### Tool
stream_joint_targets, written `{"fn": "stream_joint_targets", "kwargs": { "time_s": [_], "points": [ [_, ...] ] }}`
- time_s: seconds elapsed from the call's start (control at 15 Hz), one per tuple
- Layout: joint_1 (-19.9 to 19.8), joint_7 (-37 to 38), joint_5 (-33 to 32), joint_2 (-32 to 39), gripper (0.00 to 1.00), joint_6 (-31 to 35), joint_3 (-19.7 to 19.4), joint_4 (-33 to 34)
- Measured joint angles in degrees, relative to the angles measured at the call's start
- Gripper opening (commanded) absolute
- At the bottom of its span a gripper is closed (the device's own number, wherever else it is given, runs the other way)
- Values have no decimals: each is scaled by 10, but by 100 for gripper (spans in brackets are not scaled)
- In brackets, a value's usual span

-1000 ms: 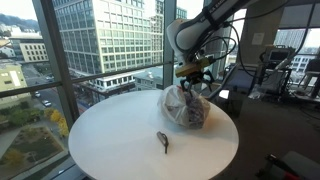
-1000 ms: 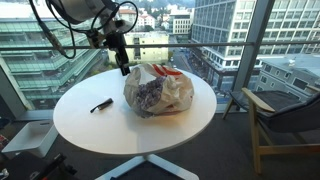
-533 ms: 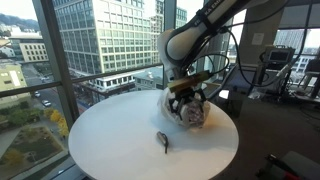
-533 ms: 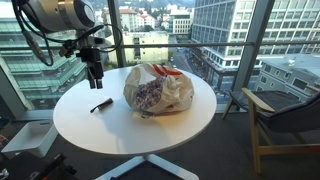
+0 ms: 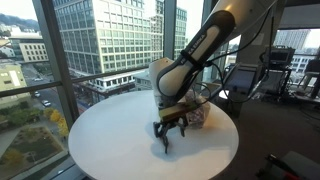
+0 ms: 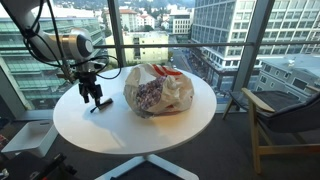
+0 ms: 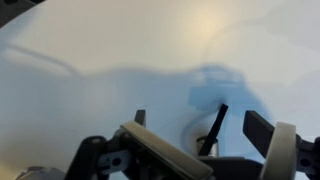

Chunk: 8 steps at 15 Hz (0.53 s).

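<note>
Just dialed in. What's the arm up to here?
The arm's gripper hangs low over a black marker that lies on the round white table. Its jaws are open, and the wrist view shows the marker between them, not yet gripped. A filled plastic bag sits on the table next to the marker, apart from the gripper.

A round white table [image 6: 130,135] is carrying two things. In an exterior view, a crumpled bag [image 6: 158,92] is sitting just past the middle, toward 1 o'clock. A dark marker [image 6: 101,106] is lying flat toward the 9 o'clock edge, apart from the bag.
</note>
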Motion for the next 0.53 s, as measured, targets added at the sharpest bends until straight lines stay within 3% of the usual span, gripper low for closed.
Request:
{"fn": "stream_joint_targets", "kwargs": {
  "time_s": [0.53],
  "points": [
    [50,-33,-30,71,100,84,-33,36]
  ]
}}
